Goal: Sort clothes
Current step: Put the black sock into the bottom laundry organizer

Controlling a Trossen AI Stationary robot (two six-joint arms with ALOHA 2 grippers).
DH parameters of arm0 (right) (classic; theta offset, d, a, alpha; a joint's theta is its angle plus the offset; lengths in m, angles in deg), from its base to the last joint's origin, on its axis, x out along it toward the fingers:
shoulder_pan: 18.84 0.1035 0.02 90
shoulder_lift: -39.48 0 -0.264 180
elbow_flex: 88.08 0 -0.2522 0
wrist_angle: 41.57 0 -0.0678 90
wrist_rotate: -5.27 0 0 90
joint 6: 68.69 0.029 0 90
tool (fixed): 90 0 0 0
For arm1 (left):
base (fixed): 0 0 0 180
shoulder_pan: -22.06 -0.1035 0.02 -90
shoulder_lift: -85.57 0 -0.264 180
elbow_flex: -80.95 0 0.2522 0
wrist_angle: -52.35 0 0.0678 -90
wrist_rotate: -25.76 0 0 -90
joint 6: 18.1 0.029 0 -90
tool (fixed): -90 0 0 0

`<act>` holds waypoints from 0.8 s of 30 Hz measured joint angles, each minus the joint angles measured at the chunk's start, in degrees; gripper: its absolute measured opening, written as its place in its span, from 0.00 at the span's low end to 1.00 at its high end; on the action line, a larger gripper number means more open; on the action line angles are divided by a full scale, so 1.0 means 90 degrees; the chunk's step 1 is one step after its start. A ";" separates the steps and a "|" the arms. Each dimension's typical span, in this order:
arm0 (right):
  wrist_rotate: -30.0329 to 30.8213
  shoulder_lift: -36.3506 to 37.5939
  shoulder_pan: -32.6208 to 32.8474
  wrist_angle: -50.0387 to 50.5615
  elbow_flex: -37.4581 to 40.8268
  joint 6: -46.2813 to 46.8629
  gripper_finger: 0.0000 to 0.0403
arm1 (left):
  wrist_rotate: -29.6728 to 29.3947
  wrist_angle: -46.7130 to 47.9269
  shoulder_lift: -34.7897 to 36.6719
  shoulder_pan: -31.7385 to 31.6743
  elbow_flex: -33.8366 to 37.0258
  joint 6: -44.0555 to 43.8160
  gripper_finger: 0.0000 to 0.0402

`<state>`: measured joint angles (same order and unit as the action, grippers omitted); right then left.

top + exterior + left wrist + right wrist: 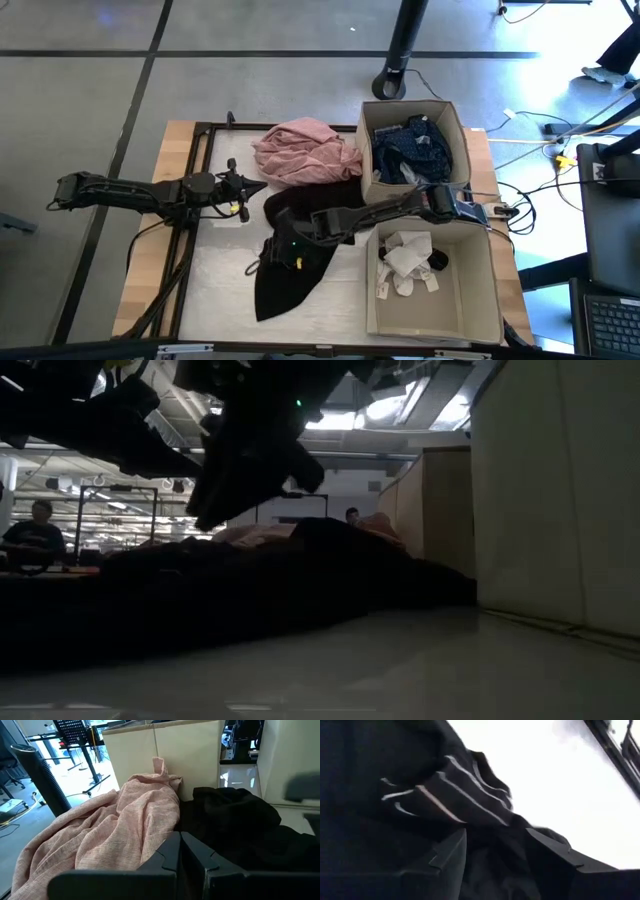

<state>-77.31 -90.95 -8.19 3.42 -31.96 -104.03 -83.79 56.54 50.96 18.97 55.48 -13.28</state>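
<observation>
A black piece (pixel 285 285) lies spread over the middle of the table, beside a pink piece (pixel 305 150) heaped toward the far edge. My right gripper (pixel 283 248) reaches in from the right and stands over the black piece, part open. My left gripper (pixel 262 187) waits shut at the table's left, pointing at the pink piece (pixel 115 825). The far box (pixel 455 130) holds dark navy and plaid pieces (pixel 415 148). The near box (pixel 485 290) holds small white socks (pixel 408 262). My right gripper has black cloth with thin white stripes (pixel 470 800) below its two parted fingers (pixel 447 857), which hold nothing. The fingers slant down from the table's right side. The piece lies on the table (pixel 200 590); the cloth itself is too dark to read further.
The two beige cardboard boxes stand side by side along the table's right edge. A dark frame (pixel 200 140) runs along the table's left and far sides. Bare white tabletop (pixel 215 280) shows near the front left. People sit in the room beyond.
</observation>
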 joint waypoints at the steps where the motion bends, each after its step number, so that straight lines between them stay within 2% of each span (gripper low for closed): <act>1: 0.0001 0.0000 0.0033 -0.0172 0.0110 -0.0191 0.50 | -0.0002 0.0000 0.0000 0.0000 0.0000 0.0000 0.01; 12: 0.0098 0.0000 0.0092 -0.1980 0.1238 -0.2011 0.50 | 0.0000 0.0000 0.0000 0.0000 0.0000 0.0005 0.01; 19: 0.0158 0.0000 0.0096 -0.2092 0.1379 -0.2430 0.50 | 0.0000 0.0000 0.0000 0.0000 0.0000 0.0007 0.01; 24: 0.1031 0.0000 0.0186 -0.1944 0.1126 -0.2795 0.50 | 0.0000 0.0000 0.0000 0.0000 0.0000 0.0006 0.01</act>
<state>-68.03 -90.95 -6.51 -14.08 -21.83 -129.19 -83.79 56.54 50.96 18.97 55.48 -13.23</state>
